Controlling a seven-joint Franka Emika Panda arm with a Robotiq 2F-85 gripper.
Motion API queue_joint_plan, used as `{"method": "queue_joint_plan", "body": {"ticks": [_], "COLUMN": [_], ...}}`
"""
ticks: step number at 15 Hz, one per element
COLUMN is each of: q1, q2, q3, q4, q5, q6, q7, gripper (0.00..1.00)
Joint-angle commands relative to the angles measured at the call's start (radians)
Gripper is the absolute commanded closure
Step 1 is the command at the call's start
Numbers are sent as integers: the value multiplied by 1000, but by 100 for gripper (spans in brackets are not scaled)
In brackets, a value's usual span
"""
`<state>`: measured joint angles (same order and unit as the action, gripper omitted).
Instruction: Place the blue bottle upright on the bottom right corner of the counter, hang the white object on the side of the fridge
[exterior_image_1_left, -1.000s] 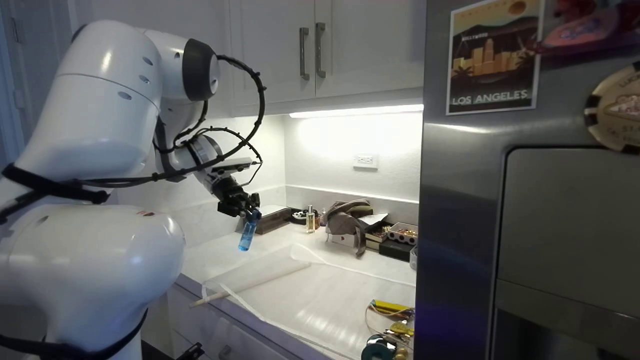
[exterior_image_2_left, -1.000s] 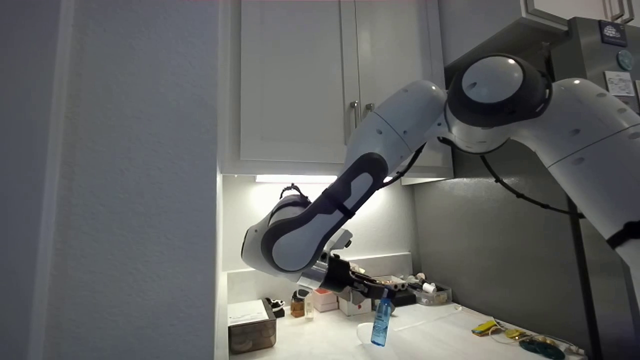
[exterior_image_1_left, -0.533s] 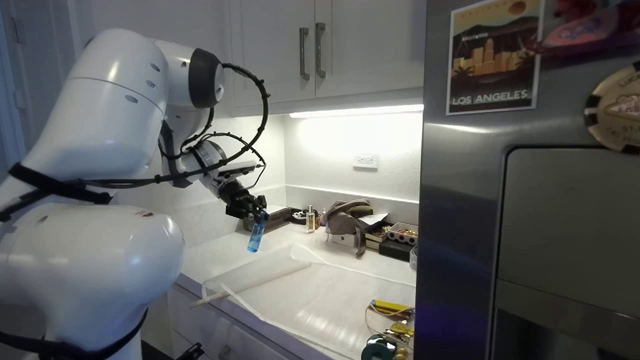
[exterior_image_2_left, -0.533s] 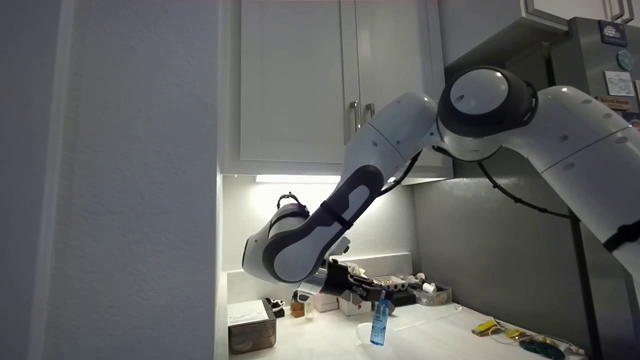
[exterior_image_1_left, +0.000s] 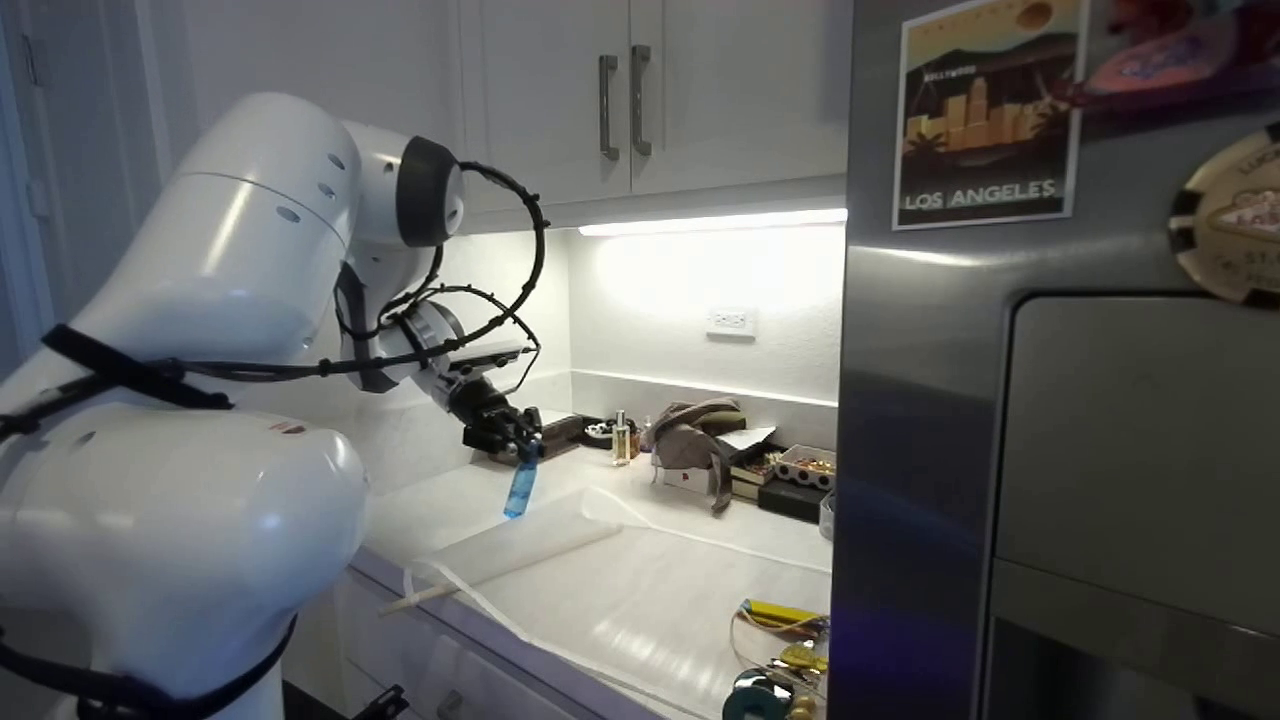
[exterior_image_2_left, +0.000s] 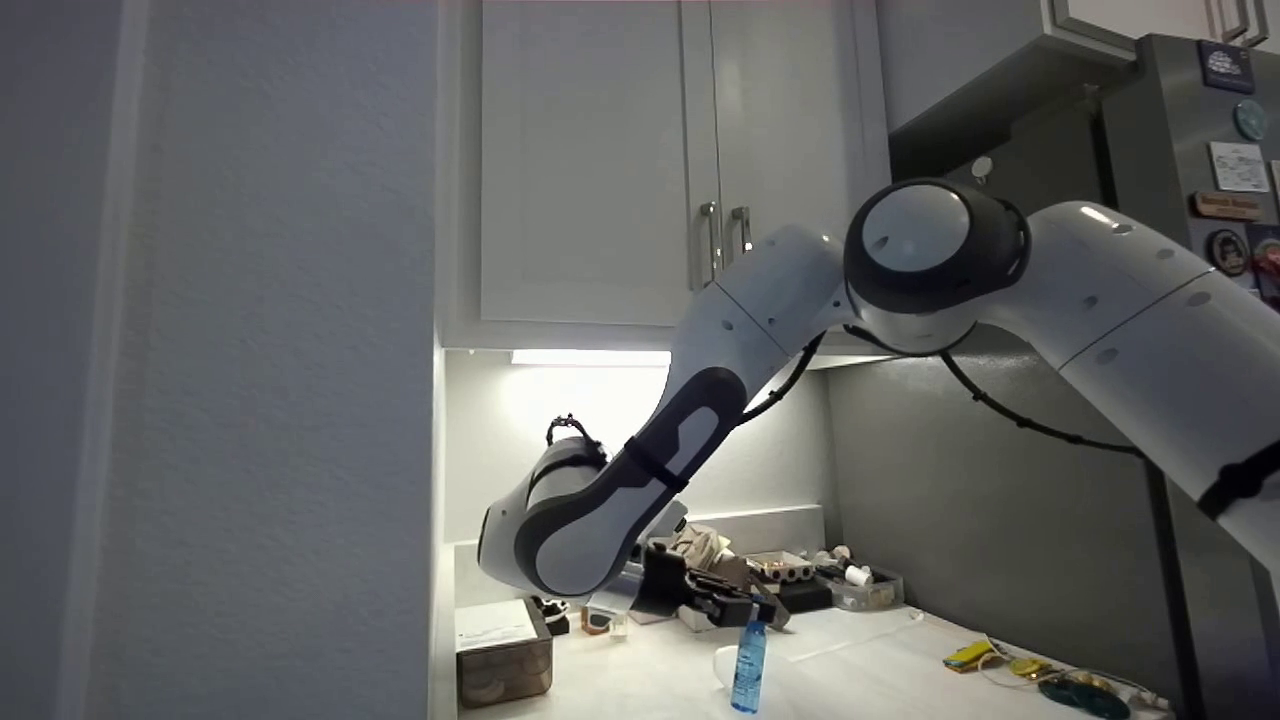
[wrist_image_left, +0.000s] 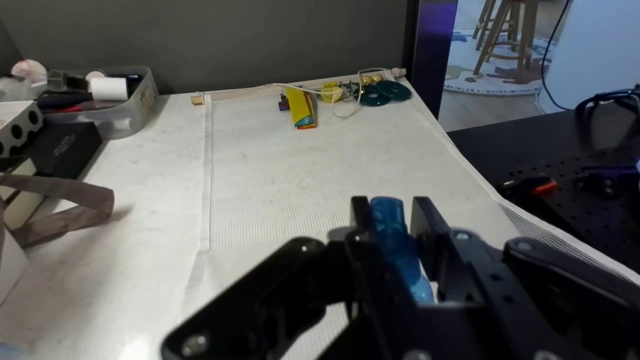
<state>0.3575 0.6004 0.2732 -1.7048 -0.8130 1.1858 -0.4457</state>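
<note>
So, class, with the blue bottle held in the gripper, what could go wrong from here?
The blue bottle hangs tilted, so it may topple if the gripper lets go at that angle.
A yellow item lies on the white mesh sheet; lifting the sheet could send it sliding.
The sheet's pale rod seems to jut past the counter and might snag.

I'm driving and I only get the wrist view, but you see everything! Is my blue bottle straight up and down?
Observer: Not quite: in an exterior view the blue bottle leans, its bottom further left in that picture than its top.
Operator: Uh-oh! What's at the end of the white sheet that I can't see?
Observer: A wooden rod, its tip poking past the front edge of the counter.
Operator: And what's on the fridge front?
Observer: A Los Angeles poster, for one.
</note>
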Motion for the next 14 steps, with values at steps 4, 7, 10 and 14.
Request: {"method": "queue_joint_plan", "body": {"ticks": [4, 7, 10, 14], "q1": [3, 1, 3, 4], "q2": [79, 98, 113, 125], "q3": [1, -1, -4, -6], "q4": [103, 119, 133, 145], "q5": [-16, -15, -15, -16], "q6": [-38, -35, -36, -36], "q7": [-20, -19, -17, -17], "gripper": [94, 94, 94, 94]}}
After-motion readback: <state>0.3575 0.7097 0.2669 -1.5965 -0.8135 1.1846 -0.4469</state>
